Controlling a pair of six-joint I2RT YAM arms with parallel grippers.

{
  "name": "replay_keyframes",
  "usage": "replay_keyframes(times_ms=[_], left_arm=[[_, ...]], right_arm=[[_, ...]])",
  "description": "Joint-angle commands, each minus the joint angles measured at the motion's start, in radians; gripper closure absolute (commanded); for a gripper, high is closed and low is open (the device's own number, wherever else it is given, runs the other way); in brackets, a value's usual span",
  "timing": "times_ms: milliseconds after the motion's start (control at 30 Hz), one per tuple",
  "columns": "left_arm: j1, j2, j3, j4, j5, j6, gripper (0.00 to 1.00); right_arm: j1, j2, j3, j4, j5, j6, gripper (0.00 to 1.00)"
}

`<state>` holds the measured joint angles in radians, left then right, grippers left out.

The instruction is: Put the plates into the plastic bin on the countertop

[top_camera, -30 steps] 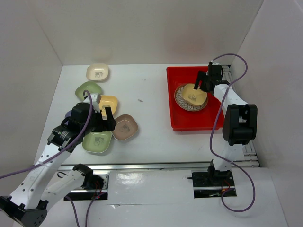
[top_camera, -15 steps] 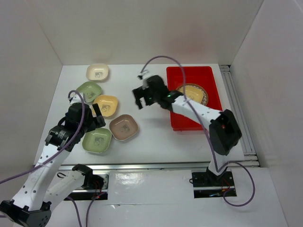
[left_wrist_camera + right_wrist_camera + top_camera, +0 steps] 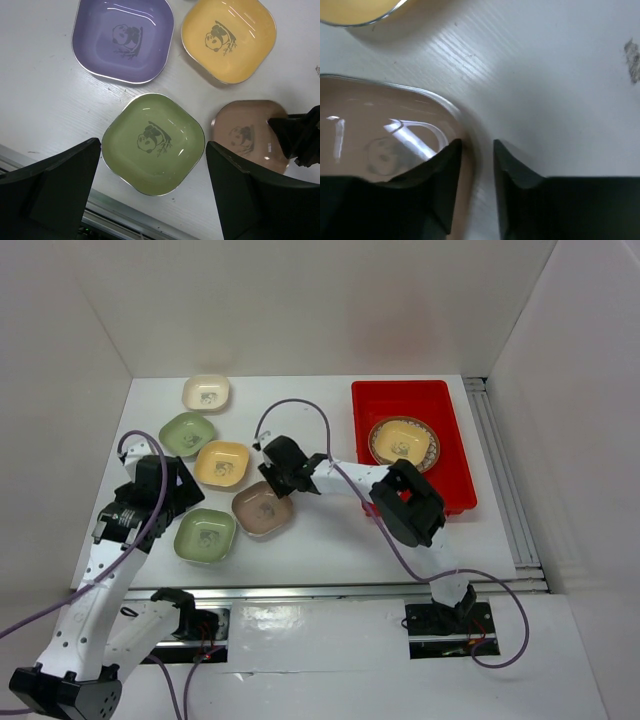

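The red plastic bin (image 3: pixel 455 490) holds the round patterned plate (image 3: pixel 428 457) with a yellow dish (image 3: pixel 402 440) on it. On the white countertop (image 3: pixel 320 420) lie a cream plate (image 3: pixel 206 392), a green one (image 3: pixel 187 433), a yellow one (image 3: pixel 222 462), a dusty pink one (image 3: pixel 263 508) and a second green one (image 3: pixel 205 535). The lavender plate (image 3: pixel 122 37) shows only in the left wrist view. My right gripper (image 3: pixel 272 478) (image 3: pixel 477 145) straddles the pink plate's (image 3: pixel 380 130) rim, jaws close together; a firm pinch is unclear. My left gripper (image 3: pixel 152 145) hovers open above the near green plate (image 3: pixel 152 142).
White walls enclose the table on the left, back and right. A metal rail (image 3: pixel 330 590) runs along the near edge and another (image 3: pixel 500 470) beside the bin. The right arm (image 3: pixel 400 495) stretches low across the table's middle, its cable looping above it.
The right arm swung from the bin, leaving the yellow dish on the round plate, across to the pink plate, and its jaws narrowed. The left arm drew back leftwards, still open.
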<state>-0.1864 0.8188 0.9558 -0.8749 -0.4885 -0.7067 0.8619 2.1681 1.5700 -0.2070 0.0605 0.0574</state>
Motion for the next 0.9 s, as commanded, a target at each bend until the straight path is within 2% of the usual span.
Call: replay_keyframes(times_ms=[0, 33, 67, 100, 300, 400, 533, 667, 867], left_arm=[[0.005, -0.003, 0.032, 0.022, 0.014, 0.019, 0.00], [0.005, -0.003, 0.032, 0.022, 0.014, 0.019, 0.00], [0.005, -0.012, 0.032, 0.022, 0.014, 0.019, 0.00], [0.005, -0.012, 0.032, 0.031, 0.024, 0.019, 0.00], [0.005, -0.021, 0.023, 0.040, 0.033, 0.029, 0.00], [0.005, -0.021, 0.023, 0.040, 0.054, 0.038, 0.00], [0.005, -0.030, 0.023, 0.050, 0.064, 0.047, 0.00], [0.005, -0.041, 0.014, 0.059, 0.074, 0.056, 0.00], [0.005, -0.041, 0.014, 0.068, 0.099, 0.065, 0.00]], right_arm=[[0.003, 0.013, -0.017, -0.002, 0.064, 0.027, 0.67], [0.003, 0.004, -0.046, -0.002, 0.064, 0.039, 0.78], [0.003, -0.005, -0.062, 0.007, 0.102, 0.039, 0.97], [0.003, -0.016, -0.074, 0.008, 0.117, 0.051, 1.00], [-0.040, -0.171, -0.134, -0.032, 0.191, 0.062, 1.00], [-0.113, -0.269, -0.122, -0.052, 0.238, 0.071, 1.00], [-0.315, -0.390, -0.110, -0.042, 0.198, 0.136, 1.00], [-0.473, -0.523, -0.166, 0.001, 0.162, 0.174, 1.00], [-0.642, -0.617, -0.280, 0.011, 0.190, 0.162, 1.00]])
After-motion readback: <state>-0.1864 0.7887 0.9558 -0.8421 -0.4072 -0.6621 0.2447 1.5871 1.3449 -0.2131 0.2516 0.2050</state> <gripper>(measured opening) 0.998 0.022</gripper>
